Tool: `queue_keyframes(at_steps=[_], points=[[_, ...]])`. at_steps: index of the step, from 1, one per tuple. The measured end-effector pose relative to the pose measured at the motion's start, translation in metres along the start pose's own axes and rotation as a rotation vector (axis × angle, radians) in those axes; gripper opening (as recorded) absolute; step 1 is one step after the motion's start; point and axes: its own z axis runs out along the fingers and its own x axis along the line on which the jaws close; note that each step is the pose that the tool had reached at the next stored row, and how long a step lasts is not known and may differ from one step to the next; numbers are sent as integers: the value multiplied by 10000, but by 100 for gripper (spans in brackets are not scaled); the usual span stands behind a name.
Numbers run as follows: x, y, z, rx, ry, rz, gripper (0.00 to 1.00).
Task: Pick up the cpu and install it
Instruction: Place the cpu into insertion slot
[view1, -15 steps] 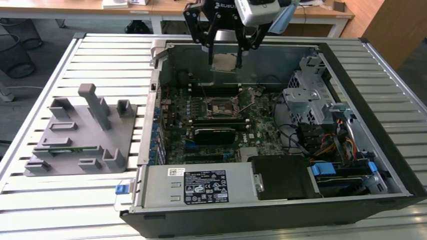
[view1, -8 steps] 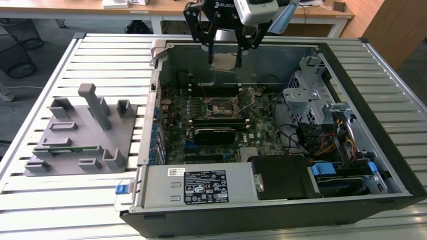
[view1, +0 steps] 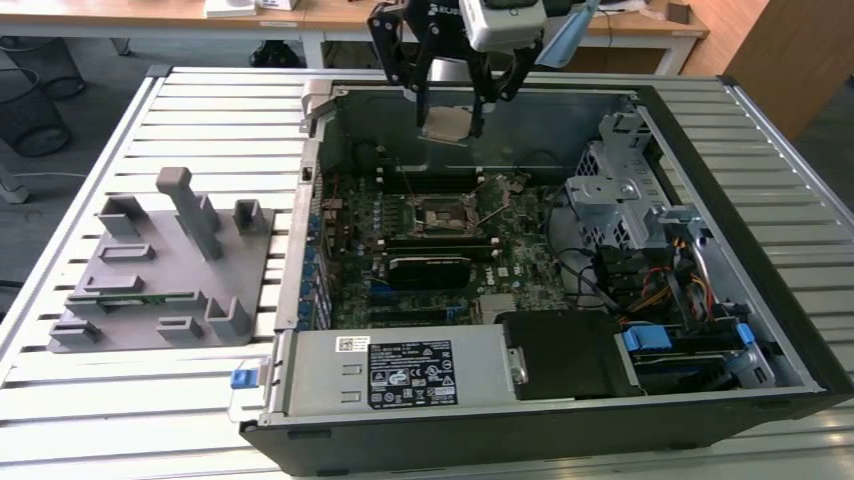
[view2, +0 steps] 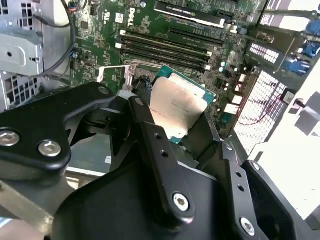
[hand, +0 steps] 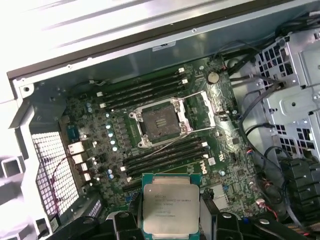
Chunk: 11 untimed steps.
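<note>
My gripper (view1: 454, 115) hangs above the far part of the open computer case and is shut on the cpu (view1: 447, 124), a flat square chip with a silver top. In both wrist views the cpu (hand: 170, 206) (view2: 177, 111) sits clamped between the black fingers (view2: 155, 145). The motherboard socket (hand: 160, 121) lies open below, its metal load frame (hand: 207, 107) swung aside. In the exterior view the socket (view1: 441, 213) is nearer the camera than the gripper, and the cpu is held well above the board.
The case (view1: 747, 130) stands on a slatted table, with a drive cage (view1: 617, 190) and cables at the exterior view's right and a power supply (view1: 400, 370) in front. A grey fixture (view1: 160, 270) holding a green memory stick (view1: 134, 297) lies at the exterior view's left.
</note>
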Motion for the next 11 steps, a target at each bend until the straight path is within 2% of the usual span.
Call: queue_keyframes(at_steps=[11], points=[[0, 0, 11, 55, -11, 1771, 54]])
